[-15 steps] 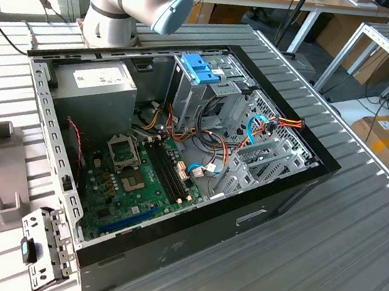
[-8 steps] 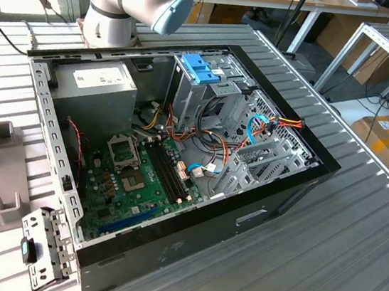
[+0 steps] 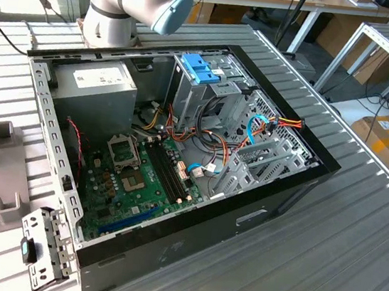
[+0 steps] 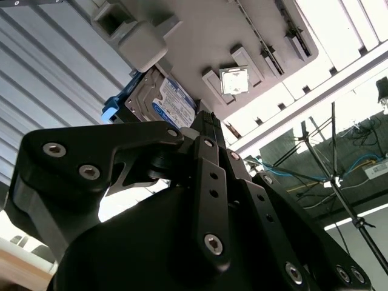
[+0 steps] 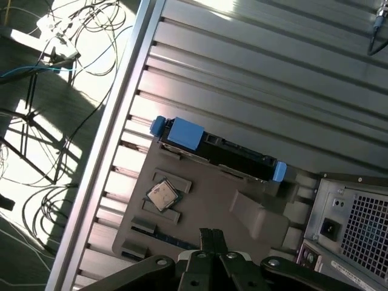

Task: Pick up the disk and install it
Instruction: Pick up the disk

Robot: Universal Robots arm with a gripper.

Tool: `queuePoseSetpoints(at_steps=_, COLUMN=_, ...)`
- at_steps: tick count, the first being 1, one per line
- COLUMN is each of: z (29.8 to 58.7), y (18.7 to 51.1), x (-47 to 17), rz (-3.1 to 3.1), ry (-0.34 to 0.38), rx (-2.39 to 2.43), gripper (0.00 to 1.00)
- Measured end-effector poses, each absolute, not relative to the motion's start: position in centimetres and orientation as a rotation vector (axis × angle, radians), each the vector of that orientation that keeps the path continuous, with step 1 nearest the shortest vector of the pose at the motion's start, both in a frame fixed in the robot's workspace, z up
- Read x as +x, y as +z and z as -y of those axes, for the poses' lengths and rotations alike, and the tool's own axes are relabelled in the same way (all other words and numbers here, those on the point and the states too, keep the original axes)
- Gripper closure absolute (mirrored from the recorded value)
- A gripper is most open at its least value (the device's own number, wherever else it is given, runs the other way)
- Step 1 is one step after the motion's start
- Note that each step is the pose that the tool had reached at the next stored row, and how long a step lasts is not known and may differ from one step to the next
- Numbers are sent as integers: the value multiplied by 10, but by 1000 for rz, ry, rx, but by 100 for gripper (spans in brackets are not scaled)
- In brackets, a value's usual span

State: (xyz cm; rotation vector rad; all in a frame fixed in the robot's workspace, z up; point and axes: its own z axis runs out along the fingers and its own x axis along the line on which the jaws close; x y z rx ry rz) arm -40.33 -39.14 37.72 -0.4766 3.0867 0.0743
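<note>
Begin nearest, at the gripper (image 5: 210, 234): clenched tight on nothing, poised over the grey holder plate (image 5: 203, 203) in both wrist views. Read the step as the reach for the disk (image 5: 236, 159). Find it just past the gripper's tip, apart from it, standing on edge in a slot at the plate's border beside the ribbed metal table (image 5: 273, 79), with blue side rails (image 5: 183, 133) at either end.

To do this well, probably: spread the jaws before going down. Square them across the thin flat faces, not the rails. Centre between the two blue ends. Descend straight, staying off the small square chip (image 5: 162, 195) lying flat on the plate close by. Take hold high enough to draw the disk out without tilting it.

Hard to make out: in the second wrist view, loses part of the white-and-blue label (image 4: 176, 103) behind the gripper's own black body. Sinks its lower edge into the holder; cannot tell the slot's depth.

Farther off, in the exterior view, spot the open computer case (image 3: 324, 166) across mid-frame and a light-blue tray (image 3: 200, 67) at upper centre. Cannot judge the bay beneath as free or taken. Note the arm's base (image 3: 116, 6) at upper left, cut off by the frame's top edge.
</note>
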Motion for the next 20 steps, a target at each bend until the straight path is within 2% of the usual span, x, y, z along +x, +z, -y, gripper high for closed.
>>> queuePoseSetpoints(at_steps=20, z=391, y=377, x=-403, rz=-3066, ry=75, rx=-605, gripper=89)
